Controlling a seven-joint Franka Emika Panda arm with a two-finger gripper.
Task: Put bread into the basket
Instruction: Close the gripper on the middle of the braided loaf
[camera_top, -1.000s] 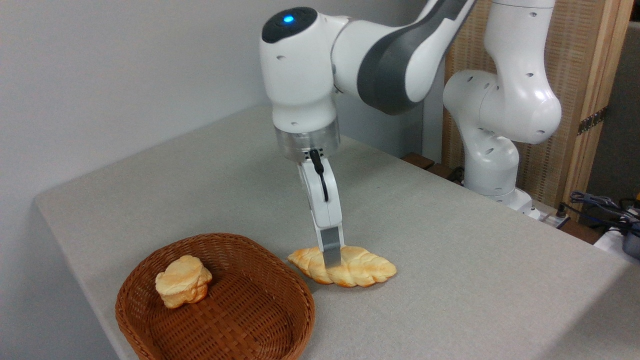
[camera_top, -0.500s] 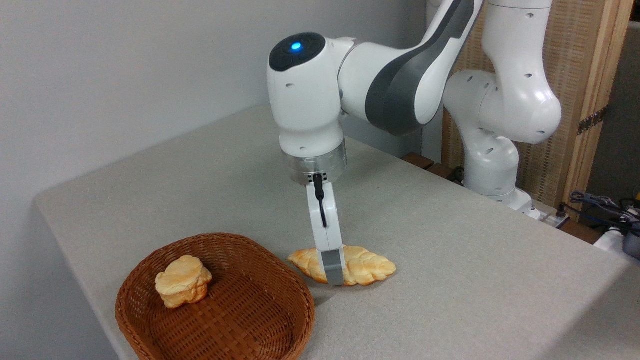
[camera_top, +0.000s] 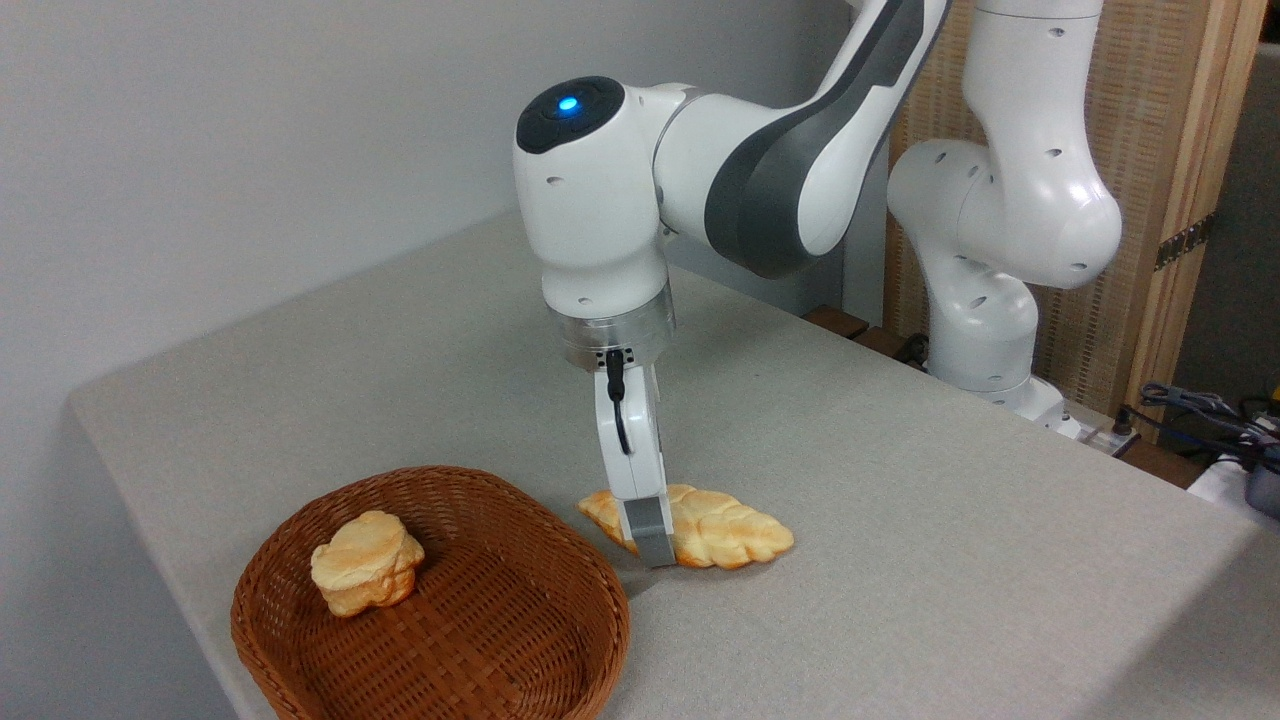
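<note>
Camera view: long braided golden-tan bread (camera_top: 720, 528) lies lengthwise rightward from the brown wicker basket (camera_top: 560, 560), just beside it; tool (camera_top: 648, 545) straddles its basket-side part, grip unclear.

The basket (camera_top: 430, 600) sits at the lower left of the frame on the worktop (camera_top: 900, 500), a bun (camera_top: 366, 562) inside it. Just right of it lies the bread (camera_top: 720, 528), with the claw (camera_top: 648, 535) down over the loaf's left part.
</note>
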